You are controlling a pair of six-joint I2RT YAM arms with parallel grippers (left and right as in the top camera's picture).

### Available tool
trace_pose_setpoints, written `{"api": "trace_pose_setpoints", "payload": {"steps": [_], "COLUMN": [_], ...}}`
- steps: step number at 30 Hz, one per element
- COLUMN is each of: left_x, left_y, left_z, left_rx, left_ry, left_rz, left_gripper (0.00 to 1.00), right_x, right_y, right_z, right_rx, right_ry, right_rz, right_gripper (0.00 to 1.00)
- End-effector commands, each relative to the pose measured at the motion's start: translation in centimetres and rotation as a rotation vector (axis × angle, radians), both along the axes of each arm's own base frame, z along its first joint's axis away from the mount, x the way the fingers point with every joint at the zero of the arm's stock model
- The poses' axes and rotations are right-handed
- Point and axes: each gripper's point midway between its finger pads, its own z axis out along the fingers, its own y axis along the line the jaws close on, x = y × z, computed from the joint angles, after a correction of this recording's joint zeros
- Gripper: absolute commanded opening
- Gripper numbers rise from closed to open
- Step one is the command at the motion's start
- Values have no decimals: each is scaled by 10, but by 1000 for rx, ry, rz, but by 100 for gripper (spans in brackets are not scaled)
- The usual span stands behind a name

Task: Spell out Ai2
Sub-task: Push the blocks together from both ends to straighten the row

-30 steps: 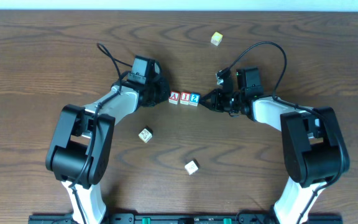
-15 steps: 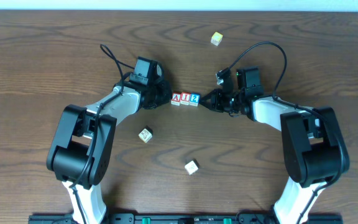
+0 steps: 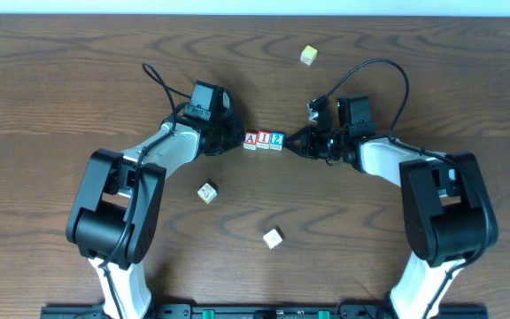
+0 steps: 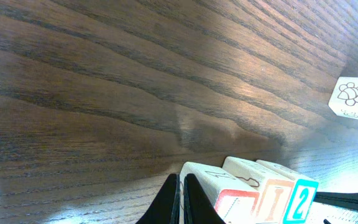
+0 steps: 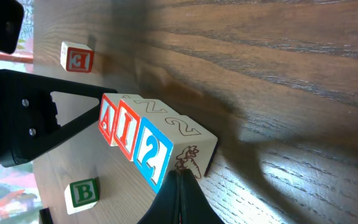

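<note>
Where the dark brown wooden worktop (image 3: 51, 80) is busiest, at its middle, three lettered wooden cubes stand in one touching row: the red-framed A cube (image 3: 250, 139), the red-framed I cube (image 3: 263, 139) and the blue-framed 2 cube (image 3: 277, 139). Three more pale wooden cubes lie apart from it: the left loose cube (image 3: 206, 191) below the left arm, the front loose cube (image 3: 273, 237) nearer the front edge, and the far loose cube (image 3: 307, 55) toward the far edge. That makes six cubes in all.

Both arms lie low and bent inward. The left fingers (image 3: 237, 140) are pressed together into a point at the A cube's outer face. The right fingers (image 3: 292, 142) are likewise pressed together, tip just beside the 2 cube; whether either tip touches its cube I cannot tell.

Bare wood lies open above and below the row, with every worktop edge well apart from it.
</note>
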Motion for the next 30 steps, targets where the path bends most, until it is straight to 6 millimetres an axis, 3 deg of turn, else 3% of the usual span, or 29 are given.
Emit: {"api": "trace_pose_setpoints", "payload": {"steps": [1, 30], "left_x": [-7, -15], "left_y": [-7, -11], "left_z": [-4, -6], "left_rx": [-17, -18], "left_ry": [28, 58], "left_rz": [-15, -18], "left_gripper": [6, 6], "right_x": [1, 5], "right_y": [8, 4], "right_z": [3, 0], "right_rx": [24, -5], "right_ry": [0, -10], "right_rz": [20, -1], "right_gripper": [2, 2]}}
